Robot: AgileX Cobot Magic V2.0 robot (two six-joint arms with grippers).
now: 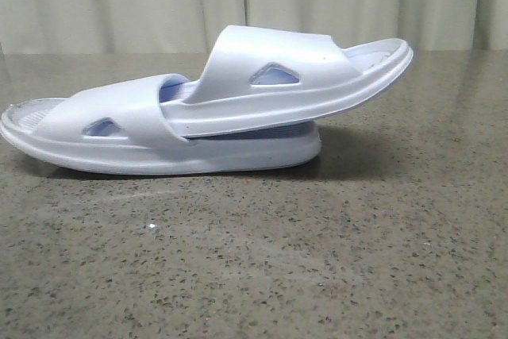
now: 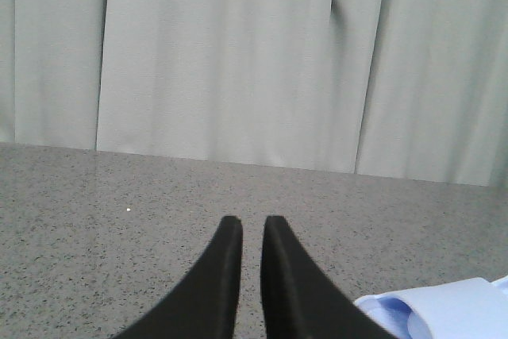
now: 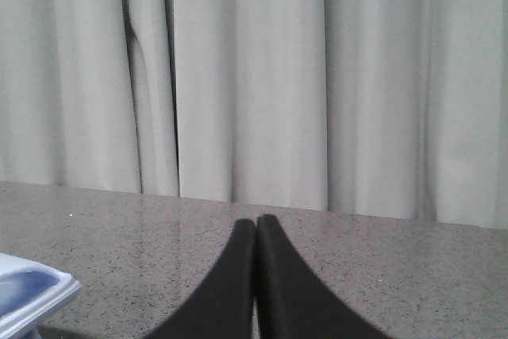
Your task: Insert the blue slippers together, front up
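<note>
In the front view the two pale blue-white slippers lie nested on the table. The lower slipper [image 1: 119, 129] rests flat, its toe to the left. The upper slipper [image 1: 278, 77] is pushed under the lower one's strap and slants up to the right. Neither gripper shows in the front view. My left gripper [image 2: 252, 224] is empty and nearly shut, with a narrow gap between its fingers; a slipper's edge [image 2: 452, 311] shows beside it. My right gripper [image 3: 255, 221] is shut and empty, with a slipper's corner [image 3: 32, 291] off to its side.
The speckled grey stone tabletop [image 1: 254, 260] stretches in front of the slippers. Pale pleated curtains [image 1: 119, 5] hang behind the table's far edge.
</note>
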